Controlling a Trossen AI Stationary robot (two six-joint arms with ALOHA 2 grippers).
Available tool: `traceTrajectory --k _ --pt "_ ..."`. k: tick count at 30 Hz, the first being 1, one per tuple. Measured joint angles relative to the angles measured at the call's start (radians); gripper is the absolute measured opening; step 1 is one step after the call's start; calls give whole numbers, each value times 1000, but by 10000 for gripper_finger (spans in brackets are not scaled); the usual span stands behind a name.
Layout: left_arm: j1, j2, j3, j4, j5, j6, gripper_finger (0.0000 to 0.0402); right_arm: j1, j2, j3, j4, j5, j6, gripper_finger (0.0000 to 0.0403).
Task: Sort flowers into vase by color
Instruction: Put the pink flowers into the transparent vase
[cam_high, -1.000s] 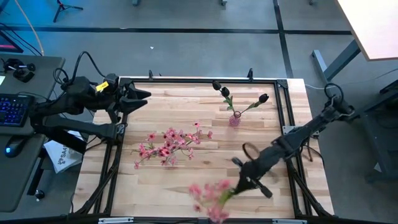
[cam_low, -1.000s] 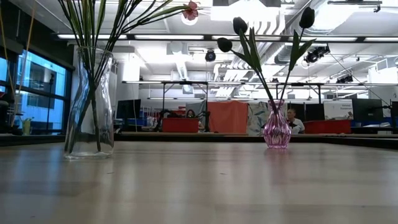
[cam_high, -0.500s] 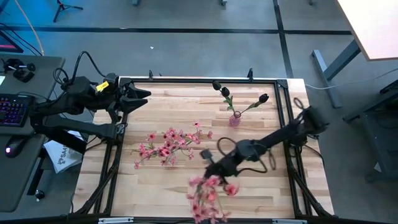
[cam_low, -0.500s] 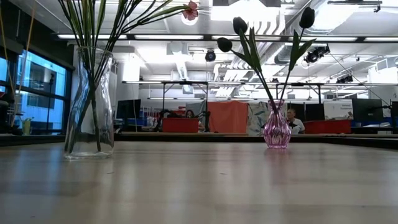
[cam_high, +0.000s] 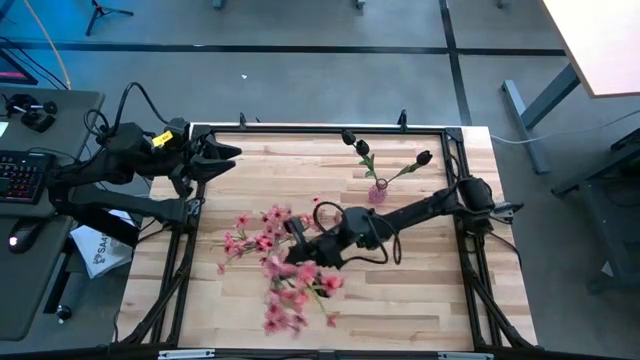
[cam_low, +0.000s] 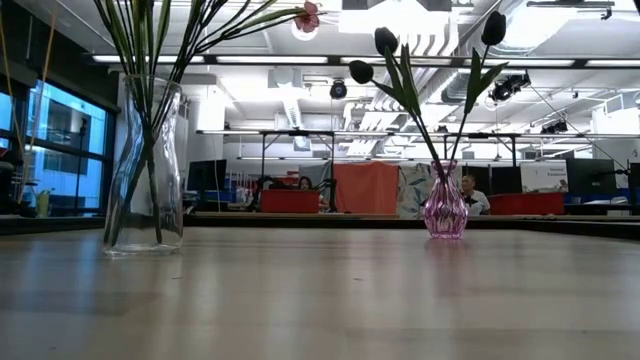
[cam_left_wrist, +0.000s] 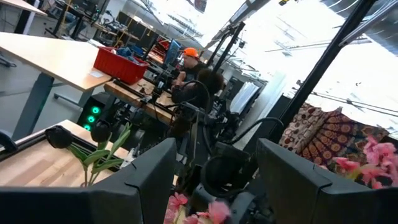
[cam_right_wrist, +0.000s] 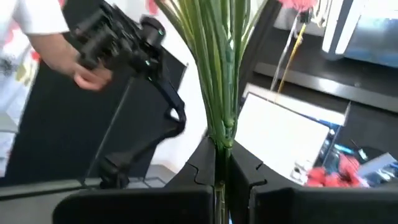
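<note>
Over the middle of the wooden table, the right gripper reaches well across toward the left side, its fingers pinched tight on a bunch of pink flowers. From its wrist camera you can see the thin green stems gathered into a tight sheaf and squeezed between the two dark fingers; the blossoms hang out past the gripper toward the front edge of the table. Just beside it stands another spray of pink blossoms, which from table height proves to be stems standing in a tall clear glass vase. Toward the back of the table, well apart from all that, the small pink-purple bud vase already holds the dark tulip buds with their green leaves.

The left gripper waits at the back left corner of the table, fingers spread apart, holding nothing.

The bunch looks very light and springy to me: wiry stems, top-heavy with blossoms, likely to sway and splay when swung about. A hold low on the bundled stems, as here, seems right, since the blossoms would crush or slip. The clear vase looks light and tall, already crowded with stems, so I would guess it could tip if the new bunch is pushed in at an angle.
</note>
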Motion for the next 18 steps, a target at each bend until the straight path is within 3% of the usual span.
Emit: traceTrajectory --k 4,8,18 --pt "0 -10 0 -8 20 0 211 -17 16 28 -60 7 -17 0" --pt "0 -24 0 -28 20 1 211 -25 18 26 -121 83 -59 0" --pt "0 -64 0 -50 21 2 211 -63 19 26 -53 107 -41 0"
